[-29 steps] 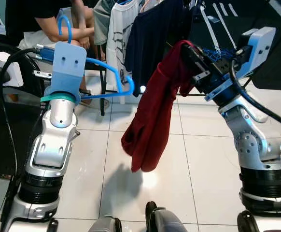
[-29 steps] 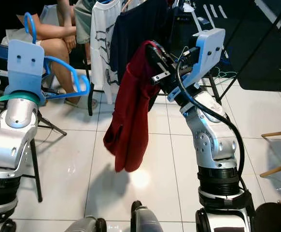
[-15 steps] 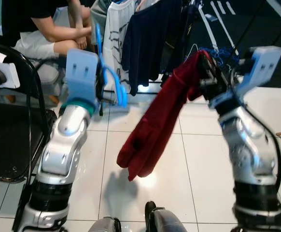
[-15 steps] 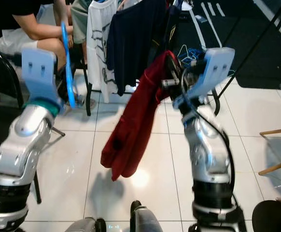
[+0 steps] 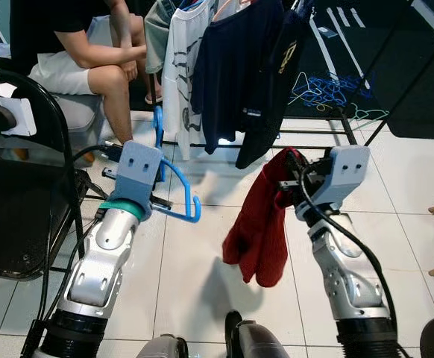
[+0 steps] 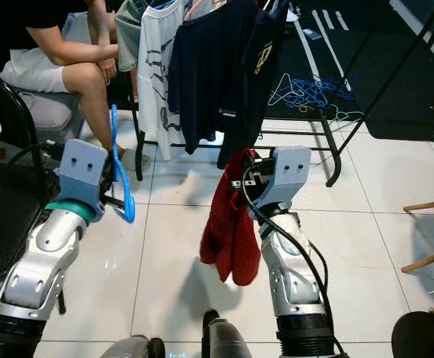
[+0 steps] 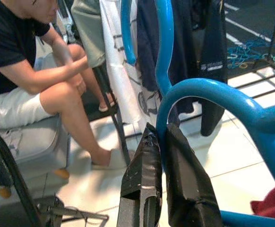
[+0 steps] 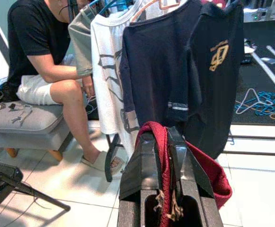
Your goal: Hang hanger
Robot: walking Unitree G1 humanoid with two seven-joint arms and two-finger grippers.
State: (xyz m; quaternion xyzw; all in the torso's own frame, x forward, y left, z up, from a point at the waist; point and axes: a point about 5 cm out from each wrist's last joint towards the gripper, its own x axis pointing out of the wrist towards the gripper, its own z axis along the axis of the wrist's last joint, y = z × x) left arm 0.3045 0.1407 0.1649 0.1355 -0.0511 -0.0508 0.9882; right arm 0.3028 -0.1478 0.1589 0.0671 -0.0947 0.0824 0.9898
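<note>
Hiding right pincer [image 8: 165, 142] tips: red garment [image 5: 260, 227]; left pincer [image 7: 162, 142] grips hanger [image 5: 174, 195].

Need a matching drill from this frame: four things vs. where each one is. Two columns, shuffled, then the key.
1. blue plastic hanger
2. dark red cloth garment
3. navy T-shirt with gold print
4. heap of blue hangers

A. on the clothes rack
B. pinched in the right tool
C. lying on the floor behind the rack
D. pinched in the left tool

Pairs: 1-D, 2-B, 3-A, 4-C
</note>
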